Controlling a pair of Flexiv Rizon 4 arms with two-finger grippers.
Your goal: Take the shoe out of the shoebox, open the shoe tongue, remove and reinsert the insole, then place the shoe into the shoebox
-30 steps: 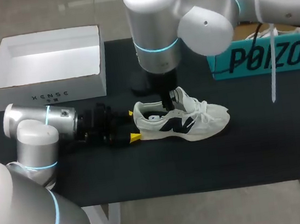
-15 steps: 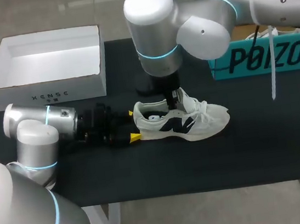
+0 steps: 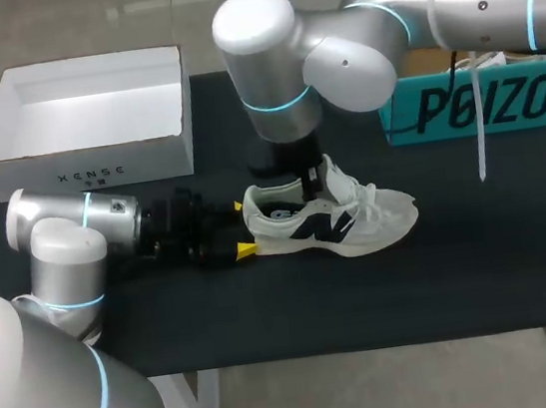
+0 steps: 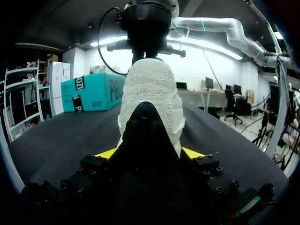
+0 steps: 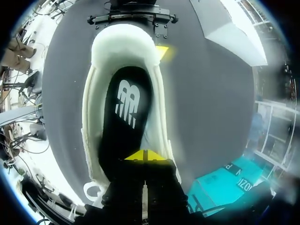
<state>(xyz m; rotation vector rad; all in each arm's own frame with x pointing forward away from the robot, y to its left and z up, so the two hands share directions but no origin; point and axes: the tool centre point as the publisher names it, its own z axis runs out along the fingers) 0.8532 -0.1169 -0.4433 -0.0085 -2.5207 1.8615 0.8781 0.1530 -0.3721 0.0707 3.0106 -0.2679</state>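
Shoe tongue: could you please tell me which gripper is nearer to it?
Right. The right gripper is beside the tongue, over the opening of the shoe; the left gripper is at the heel.

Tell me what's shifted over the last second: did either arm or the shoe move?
The right arm swung its upper joints a little toward the shoebox side, while its jaws stayed shut at the opening of the shoe, over the insole. Nothing was grasped or released. Unchanged: the shoe's place on the table, the left arm with its jaws clamped on the heel, and the shoebox.
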